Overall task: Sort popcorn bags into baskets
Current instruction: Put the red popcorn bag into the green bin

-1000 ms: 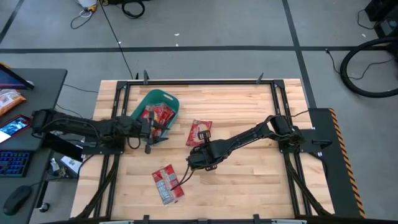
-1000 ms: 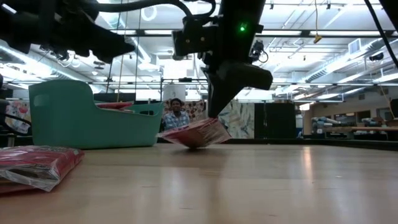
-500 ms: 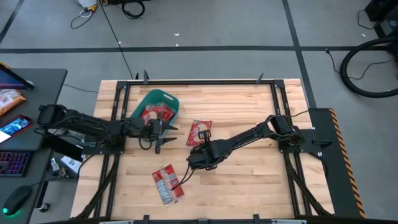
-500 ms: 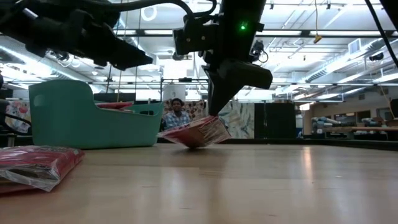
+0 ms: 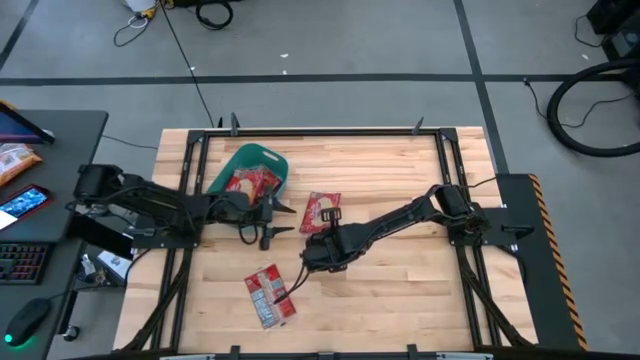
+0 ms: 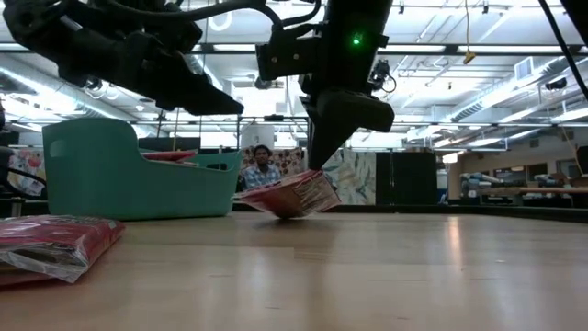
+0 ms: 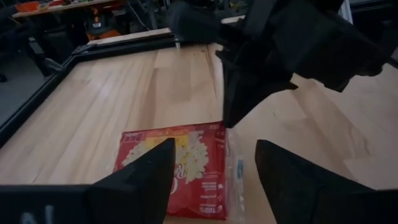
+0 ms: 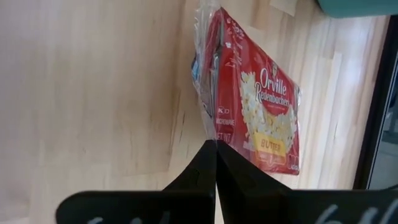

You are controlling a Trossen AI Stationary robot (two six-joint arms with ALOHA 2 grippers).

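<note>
The popcorn bag (image 8: pixel 258 102) in the middle of the desk (image 5: pixel 400 290) is reading "Orville Redenbacher's" with a yellow "BUTTER" tag in the right wrist view; smaller print near its sealed edge is too small to make out. The right gripper (image 5: pixel 327 228) is sitting closed on that bag's clear plastic edge, fingers pressed together, and in the low view the bag (image 6: pixel 292 196) is tilting with one edge lifted off the desk. In the left wrist view part of the bag is being cut off by the left gripper's fingers (image 7: pixel 134 177) and the right arm is covering the far side. The left gripper (image 5: pixel 272 213) is hanging open just beside the teal basket (image 5: pixel 247 156), jaws spread, nothing between them, pointing toward the bag. Red bags inside the basket (image 5: pixel 248 183) are partly hidden by the left arm; labels on them are not readable. A second loose bag (image 5: pixel 269 294) is lying near the front edge of the desk, showing white-grey panels, text illegible; in the low view it (image 6: pixel 50 245) is being cropped at the picture's edge. A person (image 6: pixel 262 166) is showing in the room behind, partly blocked by the basket wall (image 6: pixel 129 179) and the lifted bag.
</note>
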